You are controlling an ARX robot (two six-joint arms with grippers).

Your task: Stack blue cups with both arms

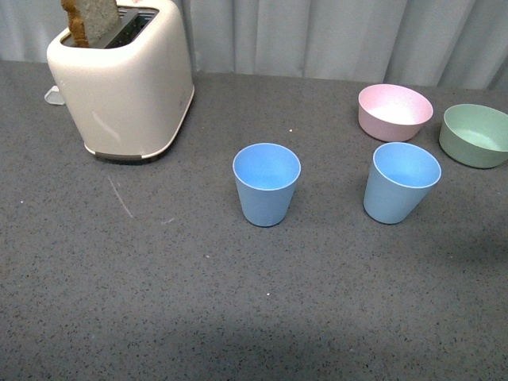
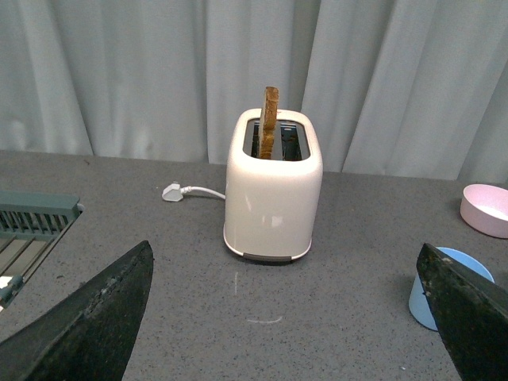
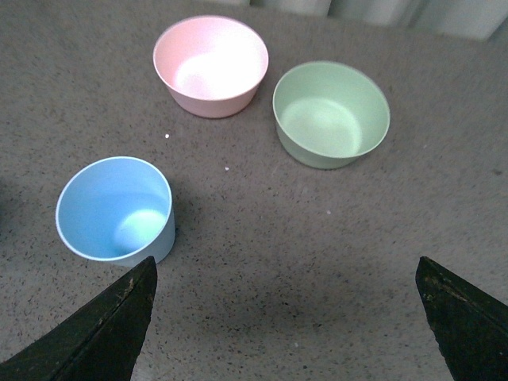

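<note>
Stacking hadn't really started tbh: one blue cup (image 1: 267, 184) sat upright mid-worktop, the other blue cup (image 1: 401, 182) stood well apart toward the right edge, and the left gripper (image 2: 284, 317) and right gripper (image 3: 286, 317) both hung wide open, empty.

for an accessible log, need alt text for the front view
Two upright blue cups stand apart on a grey table: the centre cup and the right cup. Behind the right cup sit a pink bowl and green bowl; a cream toaster holding bread stands far left.
</note>
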